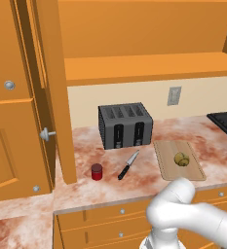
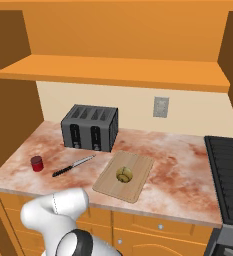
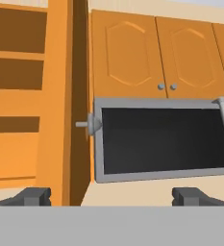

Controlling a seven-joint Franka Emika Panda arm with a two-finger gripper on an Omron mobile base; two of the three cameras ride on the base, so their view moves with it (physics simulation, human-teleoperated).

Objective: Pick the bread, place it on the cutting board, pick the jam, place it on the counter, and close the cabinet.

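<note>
Marbled counter [image 1: 149, 175], jam [image 1: 97, 171] beside knife [image 1: 128, 165], jaws wide, elsewhere

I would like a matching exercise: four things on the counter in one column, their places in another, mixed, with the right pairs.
Things:
1. bread
2. jam
3. knife
4. toaster

Places:
A. at the back, by the wall
B. on the cutting board
C. on the counter, left of the knife
D. between jam and cutting board

Pairs: 1-B, 2-C, 3-D, 4-A
</note>
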